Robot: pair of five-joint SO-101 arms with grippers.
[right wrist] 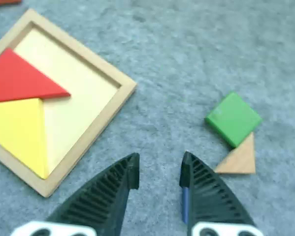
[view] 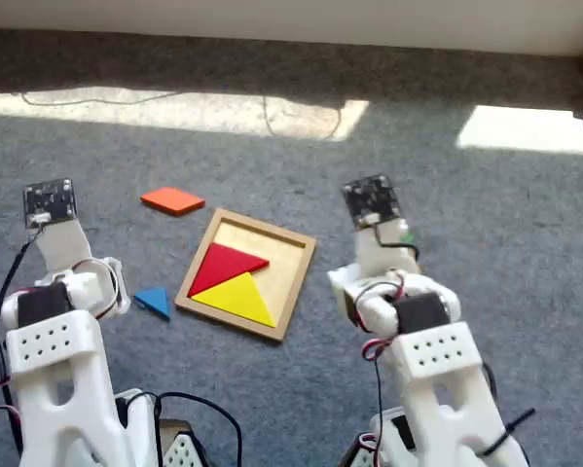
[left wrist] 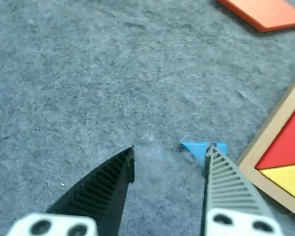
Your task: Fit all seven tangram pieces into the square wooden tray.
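The square wooden tray [view: 293, 292] lies between the arms and holds a red triangle [view: 223, 266] and a yellow triangle [view: 237, 297]. A small blue triangle [left wrist: 196, 148] lies on the carpet just outside the tray's rim [left wrist: 267, 141]. My left gripper [left wrist: 171, 152] is open over the carpet, with one fingertip [left wrist: 212, 153] at the blue triangle's edge. An orange parallelogram [view: 172, 200] lies farther off. My right gripper [right wrist: 160, 160] is open and empty beside the tray [right wrist: 113, 105]. A green square [right wrist: 233, 119] and a tan triangle [right wrist: 240, 158] touch each other near it.
Grey carpet covers the floor, with sunlit patches and a thin cable [view: 272, 117] at the far side. A thin blue sliver [right wrist: 185, 204] shows beside one right finger; what it is cannot be told. Half of the tray floor [right wrist: 73, 108] is bare.
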